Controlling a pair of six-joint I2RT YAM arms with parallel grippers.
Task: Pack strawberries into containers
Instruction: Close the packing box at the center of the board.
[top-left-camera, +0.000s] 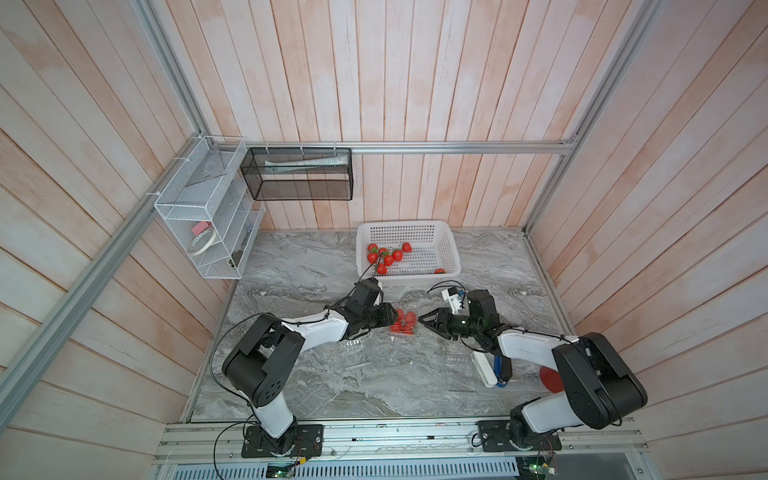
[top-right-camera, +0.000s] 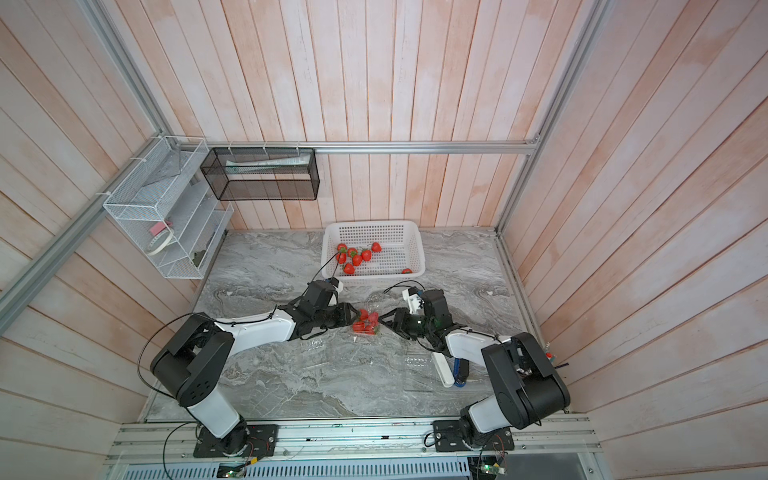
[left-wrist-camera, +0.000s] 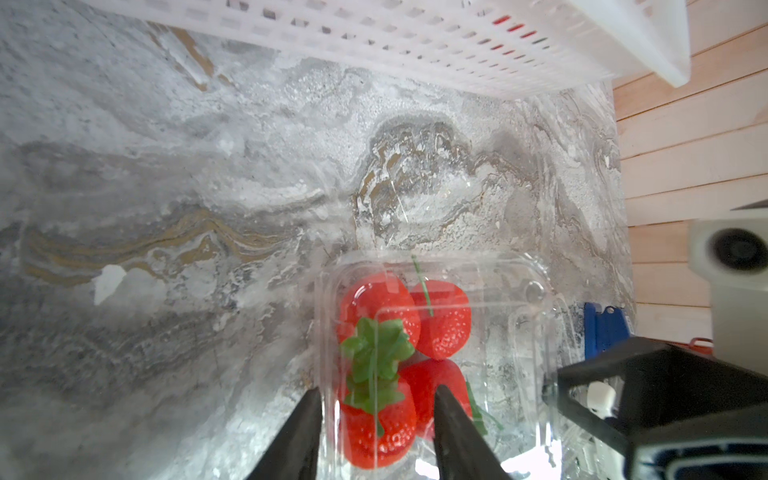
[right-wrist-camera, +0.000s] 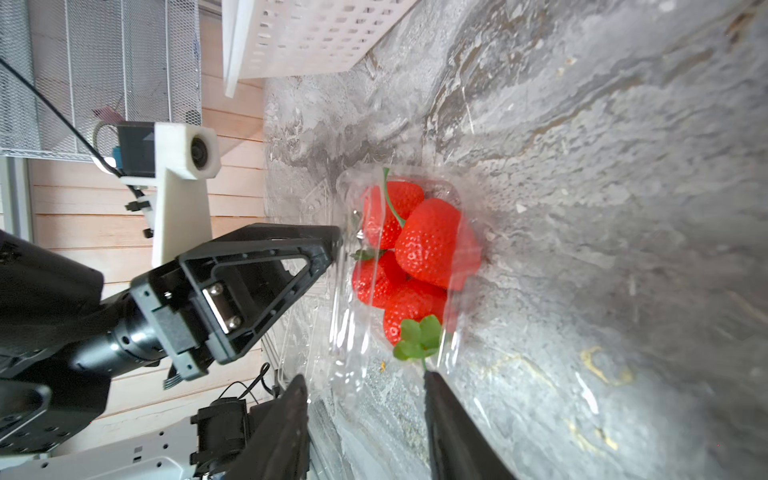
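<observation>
Four bright red strawberries (left-wrist-camera: 446, 320) fill a small clear plastic clamshell container (left-wrist-camera: 498, 291) at mid-table, nearer than the white perforated basket (top-left-camera: 405, 225). The black left gripper (left-wrist-camera: 379, 390) straddles its corner, grip unclear; the black right gripper (right-wrist-camera: 365, 375) gapes opposite. Shutting it likely needs steady, even pressure.

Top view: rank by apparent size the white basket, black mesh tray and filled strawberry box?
Largest: white basket and black mesh tray, which look about alike, so not ranked.
Smallest: filled strawberry box, clearly.
</observation>
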